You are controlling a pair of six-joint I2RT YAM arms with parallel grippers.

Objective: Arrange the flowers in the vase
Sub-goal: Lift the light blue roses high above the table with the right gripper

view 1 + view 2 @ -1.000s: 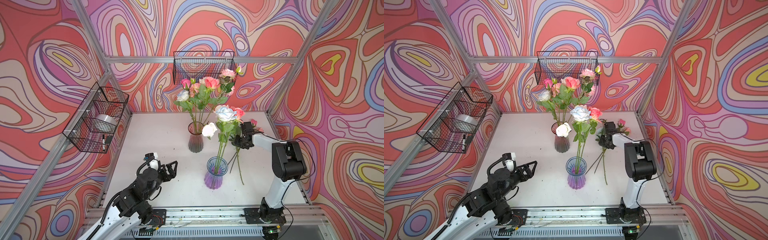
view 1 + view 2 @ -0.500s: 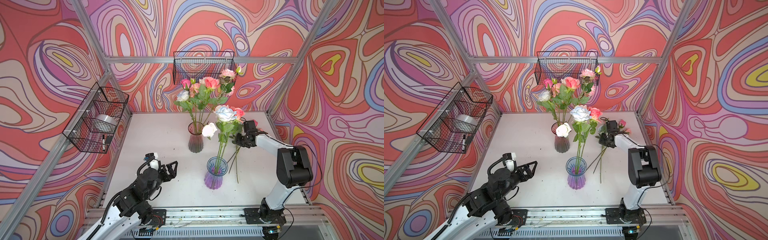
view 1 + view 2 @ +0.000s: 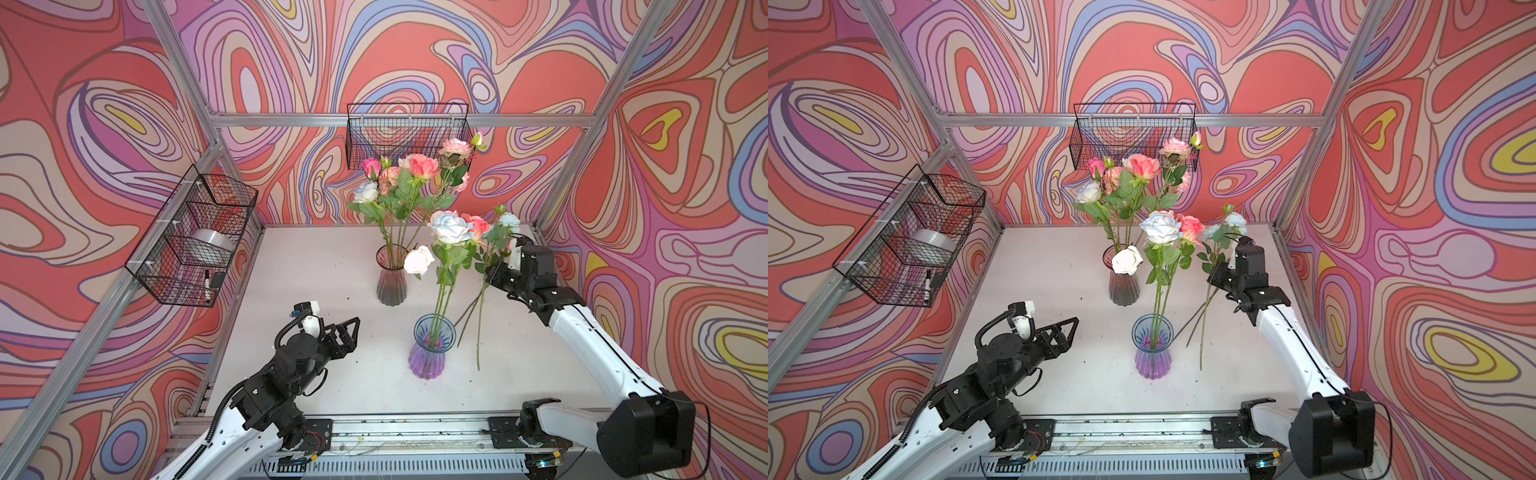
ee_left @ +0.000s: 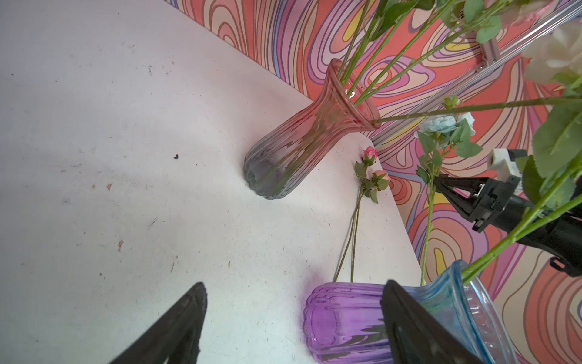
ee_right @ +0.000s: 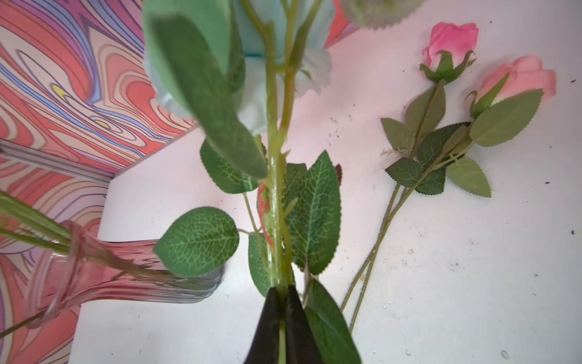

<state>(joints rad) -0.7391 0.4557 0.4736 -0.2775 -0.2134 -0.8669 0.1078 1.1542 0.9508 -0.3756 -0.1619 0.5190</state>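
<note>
My right gripper (image 3: 490, 272) (image 3: 1212, 279) (image 5: 282, 291) is shut on the green stem of a pale blue rose (image 3: 508, 219) (image 5: 252, 94). The rose stands almost upright to the right of the purple-and-blue vase (image 3: 431, 353) (image 3: 1152, 349), with its stem end near the table. That vase holds a pale blue rose (image 3: 449, 228) and a coral one (image 3: 476, 224). Two pink rosebuds (image 5: 450, 41) (image 4: 370, 154) lie on the table behind it. At the front left my left gripper (image 3: 351, 334) (image 4: 294, 285) is open with nothing in it, a short way from the vase.
A pink-grey vase (image 3: 390, 276) (image 4: 302, 148) with several roses stands behind the purple one. A white rose (image 3: 417, 259) hangs between them. Wire baskets hang on the back wall (image 3: 409, 133) and the left wall (image 3: 195, 237). Frame posts stand at the corners.
The right gripper has finished shutting on the stem and tipped the pale blue rose more upright. The right arm's elbow has swung out toward the front right. The left arm has moved only slightly.
</note>
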